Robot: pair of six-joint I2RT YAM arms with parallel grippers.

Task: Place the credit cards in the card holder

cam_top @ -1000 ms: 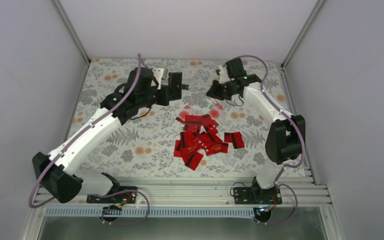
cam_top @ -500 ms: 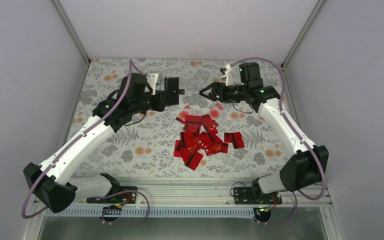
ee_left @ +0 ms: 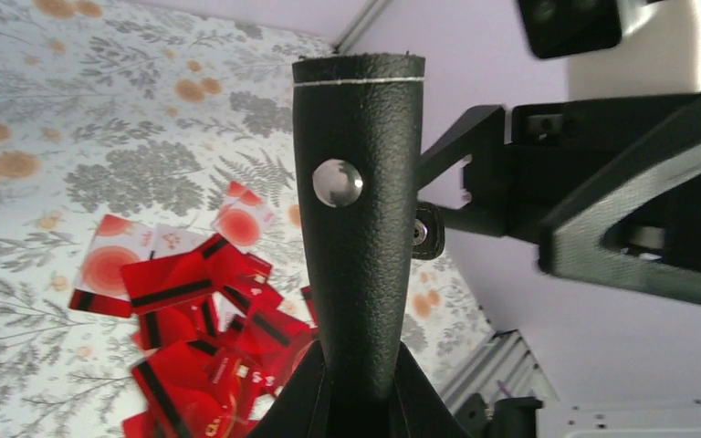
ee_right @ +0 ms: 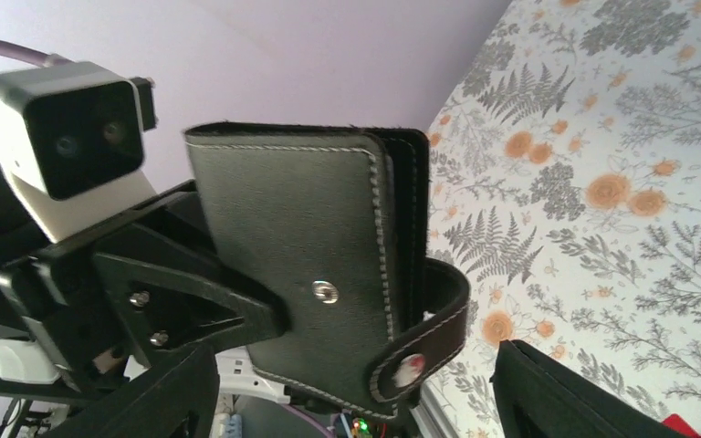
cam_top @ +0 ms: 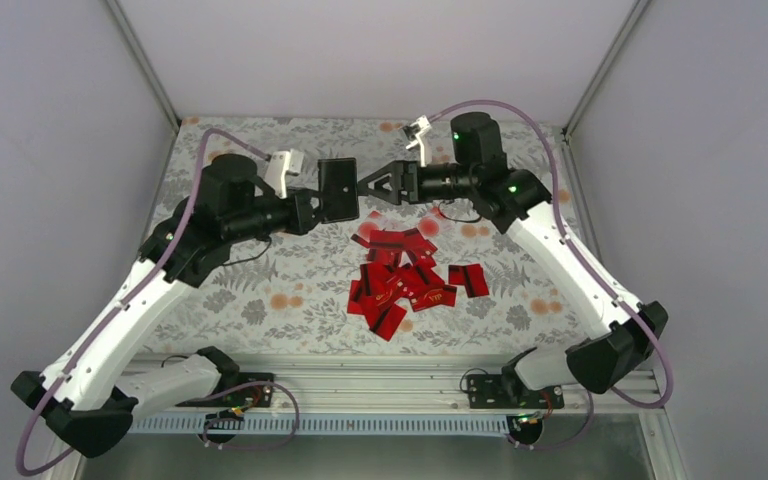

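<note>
The black card holder (cam_top: 337, 190) hangs in the air above the far middle of the table, folded, with my left gripper (cam_top: 314, 206) shut on its left end. The left wrist view shows the card holder (ee_left: 360, 228) edge-on with a metal snap, rising from my left gripper (ee_left: 362, 394). My right gripper (cam_top: 365, 188) faces it from the right, open, tips close to its free edge. In the right wrist view the card holder (ee_right: 310, 255) and its loose snap tab (ee_right: 429, 333) sit between my spread right fingers (ee_right: 566, 392). The red credit cards (cam_top: 408, 278) lie piled on the cloth below.
A floral cloth (cam_top: 260, 290) covers the table. An aluminium rail (cam_top: 360, 385) runs along the near edge by the arm bases. Grey enclosure walls (cam_top: 50, 200) and corner posts close in the left, right and back.
The left arm has lifted the card holder and turned it flat to the top camera. The right gripper has opened and moved left, up to the holder.
</note>
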